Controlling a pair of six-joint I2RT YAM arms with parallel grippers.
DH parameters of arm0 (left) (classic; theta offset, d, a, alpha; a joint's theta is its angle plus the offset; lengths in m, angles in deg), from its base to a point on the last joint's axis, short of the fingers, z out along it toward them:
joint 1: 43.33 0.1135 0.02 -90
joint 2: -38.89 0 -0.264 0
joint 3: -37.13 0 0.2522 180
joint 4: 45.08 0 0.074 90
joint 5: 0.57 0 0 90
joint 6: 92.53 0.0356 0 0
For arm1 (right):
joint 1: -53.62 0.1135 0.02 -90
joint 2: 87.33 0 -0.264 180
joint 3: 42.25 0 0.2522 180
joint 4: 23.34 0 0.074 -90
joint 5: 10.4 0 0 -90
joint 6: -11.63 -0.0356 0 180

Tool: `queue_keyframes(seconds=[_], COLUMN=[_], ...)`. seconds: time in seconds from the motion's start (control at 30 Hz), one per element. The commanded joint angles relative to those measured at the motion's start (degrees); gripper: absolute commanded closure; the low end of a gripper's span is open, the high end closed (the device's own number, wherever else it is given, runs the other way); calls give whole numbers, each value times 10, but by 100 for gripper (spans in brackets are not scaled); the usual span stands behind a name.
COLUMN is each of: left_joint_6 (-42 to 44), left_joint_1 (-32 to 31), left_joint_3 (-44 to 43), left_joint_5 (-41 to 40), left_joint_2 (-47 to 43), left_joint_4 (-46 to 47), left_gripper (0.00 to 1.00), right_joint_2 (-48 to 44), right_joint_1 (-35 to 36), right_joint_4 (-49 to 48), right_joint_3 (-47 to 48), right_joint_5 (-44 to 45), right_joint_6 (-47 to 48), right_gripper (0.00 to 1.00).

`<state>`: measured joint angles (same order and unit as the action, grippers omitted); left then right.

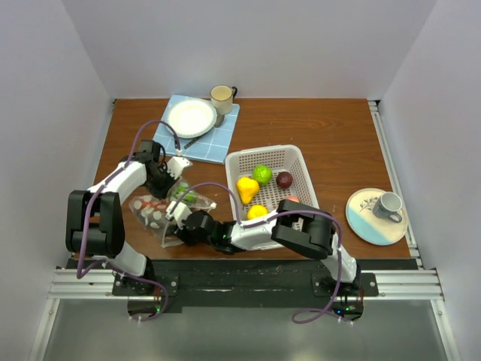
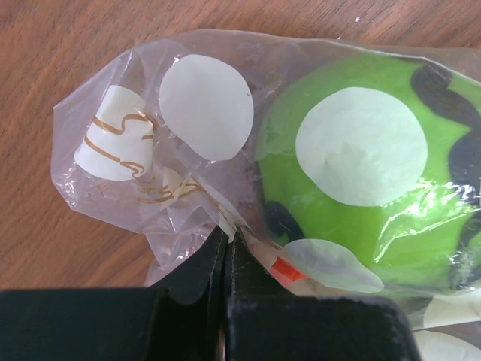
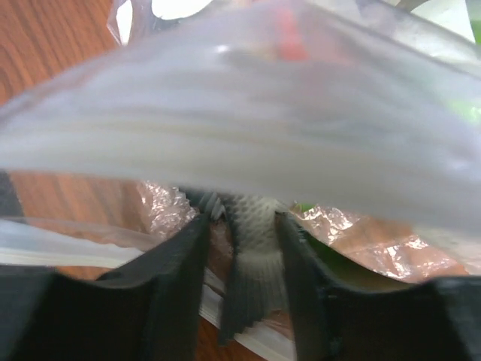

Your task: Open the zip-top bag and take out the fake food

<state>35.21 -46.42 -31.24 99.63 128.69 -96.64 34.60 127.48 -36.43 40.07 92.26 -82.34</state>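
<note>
Left gripper (image 2: 228,239) jaws tight on zip-top bag (image 2: 203,105) film

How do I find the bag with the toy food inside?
Find the white basket on the brown table. Just left of it, near the front edge, lies the bag. It's floppy, see-through plastic with white dots.

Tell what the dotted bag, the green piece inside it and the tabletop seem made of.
The zip-top bag looks like thin clear plastic film, glossy: it crinkles and glares. The green piece is probably hard plastic, smooth with sheen. The tabletop: wood or wood-look laminate, grain visible.
</note>
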Motion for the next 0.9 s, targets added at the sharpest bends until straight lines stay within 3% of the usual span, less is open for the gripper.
queue_keyframes(seconds=[0.0, 0.23, 0.37, 0.6, 0.87], left_joint_6=[9, 7, 7, 1, 1], left_joint_1=[-1, -1, -1, -1, -1], left_joint_3=[-2, -4, 1, 6, 2], left_joint_5=[3, 5, 2, 1, 4], left_joint_2=[-2, 1, 0, 5, 6], left_joint_4=[11, 15, 22, 30, 32], left_gripper=[100, 100, 100, 100, 100], right_joint_2=[-23, -76, -121, -230, -410], right_joint_1=[-1, -1, -1, -1, 0], right_joint_4=[-14, 0, 19, 89, 234], right_joint_3=[-22, -64, -63, -62, -148], right_joint_5=[-7, -12, -1, 21, 85], right_joint_6=[-36, -41, -26, 15, 21], right_gripper=[67, 89, 94, 94, 94])
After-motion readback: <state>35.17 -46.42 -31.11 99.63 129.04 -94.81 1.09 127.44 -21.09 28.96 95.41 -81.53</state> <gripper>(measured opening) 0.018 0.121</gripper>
